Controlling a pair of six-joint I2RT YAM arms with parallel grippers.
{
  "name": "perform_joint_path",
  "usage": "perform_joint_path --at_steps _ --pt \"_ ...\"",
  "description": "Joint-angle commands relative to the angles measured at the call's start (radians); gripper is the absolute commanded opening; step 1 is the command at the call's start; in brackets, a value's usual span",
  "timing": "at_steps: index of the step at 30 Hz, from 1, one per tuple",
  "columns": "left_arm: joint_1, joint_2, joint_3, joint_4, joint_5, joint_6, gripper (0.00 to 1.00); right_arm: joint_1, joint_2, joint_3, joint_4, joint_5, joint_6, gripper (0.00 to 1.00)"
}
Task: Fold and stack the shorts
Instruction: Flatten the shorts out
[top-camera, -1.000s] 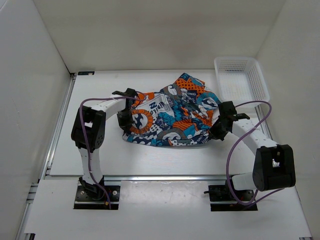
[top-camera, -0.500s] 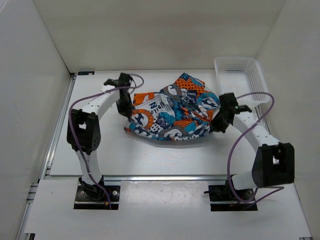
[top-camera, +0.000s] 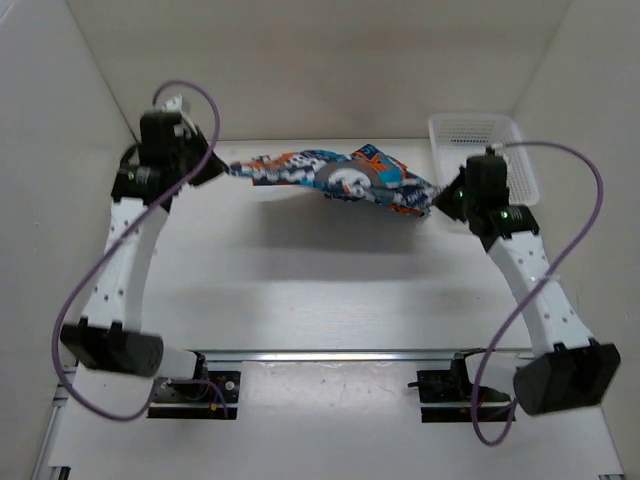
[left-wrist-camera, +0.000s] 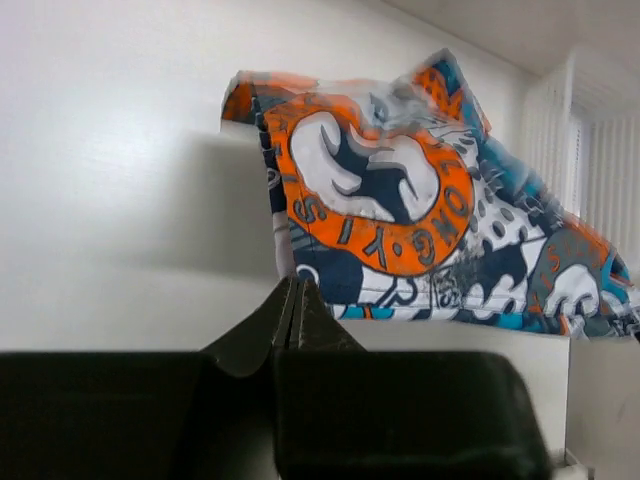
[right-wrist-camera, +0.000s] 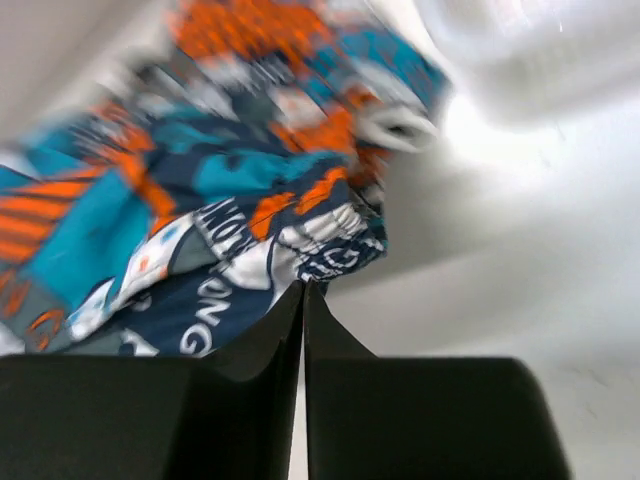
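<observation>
The printed shorts (top-camera: 335, 178) hang stretched in the air between my two grippers, above the back of the table. My left gripper (top-camera: 222, 167) is shut on the left edge of the shorts; in the left wrist view the shorts (left-wrist-camera: 420, 220) hang just past its closed tips (left-wrist-camera: 296, 284). My right gripper (top-camera: 437, 204) is shut on the right edge, near the waistband; in the right wrist view the shorts (right-wrist-camera: 200, 210) spread left from its closed tips (right-wrist-camera: 303, 286). Both arms are raised high.
A white mesh basket (top-camera: 482, 155) stands at the back right, just behind my right gripper. White walls enclose the table on the left, back and right. The shorts cast a shadow on the white table (top-camera: 300, 290).
Both arms have lifted the shorts off the table and pulled them apart and toward the back. The shorts went from lying spread out and somewhat wrinkled to a stretched, hanging band.
</observation>
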Motion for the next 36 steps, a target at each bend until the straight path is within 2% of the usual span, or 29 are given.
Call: perform_joint_path --at_steps 1,2,3,4,5,7,9,10,11,12,15,16,17,19,21,23,27,32,33,34,36 --pt "-0.019 -0.15 -0.347 0.094 0.015 -0.035 0.1 0.007 -0.109 -0.284 0.078 0.021 -0.003 0.06" --pt "-0.028 -0.189 -0.431 0.095 0.006 -0.049 0.26 0.019 -0.166 -0.423 0.097 0.007 0.006 0.12" --pt "-0.028 -0.189 -0.56 0.107 0.029 -0.058 0.58 0.031 -0.19 -0.484 0.109 0.006 0.02 0.18" --pt "-0.028 -0.18 -0.601 0.107 0.029 -0.068 0.61 0.031 -0.209 -0.531 0.109 0.006 0.038 0.26" --pt "-0.028 -0.154 -0.627 0.107 0.038 -0.068 0.63 0.031 -0.221 -0.588 0.109 0.006 0.076 0.28" --pt "-0.028 -0.145 -0.638 0.107 0.038 -0.077 0.63 0.031 -0.232 -0.589 0.082 0.04 0.101 0.3" --pt "-0.028 -0.131 -0.627 0.098 0.038 -0.077 0.57 0.031 -0.221 -0.535 0.008 0.074 0.121 0.33" --pt "-0.028 -0.119 -0.627 0.098 0.038 -0.077 0.52 0.031 -0.212 -0.512 -0.018 0.088 0.121 0.34" --pt "-0.028 -0.119 -0.627 0.084 0.038 -0.089 0.39 0.031 -0.212 -0.491 -0.061 0.098 0.121 0.36" --pt "-0.028 -0.106 -0.627 0.07 0.038 -0.109 0.33 0.031 -0.212 -0.462 -0.073 0.098 0.121 0.36" --pt "-0.049 -0.057 -0.684 0.044 0.049 -0.155 0.29 0.031 -0.203 -0.443 -0.086 0.016 0.112 0.43" --pt "-0.05 -0.047 -0.701 0.044 0.049 -0.166 0.34 0.031 -0.191 -0.443 -0.086 -0.018 0.112 0.47" --pt "-0.05 -0.047 -0.717 0.044 0.049 -0.175 0.46 0.031 -0.191 -0.455 -0.086 -0.05 0.126 0.56" --pt "-0.05 -0.022 -0.745 0.044 0.038 -0.196 0.83 0.031 -0.191 -0.493 -0.07 -0.117 0.138 0.66" --pt "-0.05 0.004 -0.756 0.044 0.029 -0.197 0.99 0.031 -0.191 -0.527 -0.057 -0.197 0.164 0.69" --pt "-0.05 0.041 -0.735 0.044 -0.008 -0.206 0.99 0.031 -0.191 -0.581 -0.03 -0.234 0.175 0.73" --pt "-0.05 0.147 -0.663 0.055 -0.078 -0.206 0.99 0.031 -0.191 -0.642 0.011 -0.3 0.195 0.74" --pt "-0.05 0.311 -0.569 0.085 -0.052 -0.197 0.98 0.031 -0.157 -0.662 0.083 -0.345 0.253 0.74" --pt "-0.05 0.332 -0.558 0.085 -0.052 -0.197 0.92 0.031 -0.148 -0.662 0.094 -0.345 0.253 0.74" --pt "-0.05 0.36 -0.558 0.085 -0.052 -0.197 0.75 0.031 -0.13 -0.662 0.121 -0.345 0.267 0.74" --pt "-0.05 0.372 -0.558 0.096 -0.052 -0.197 0.45 0.031 -0.093 -0.662 0.157 -0.327 0.278 0.74"
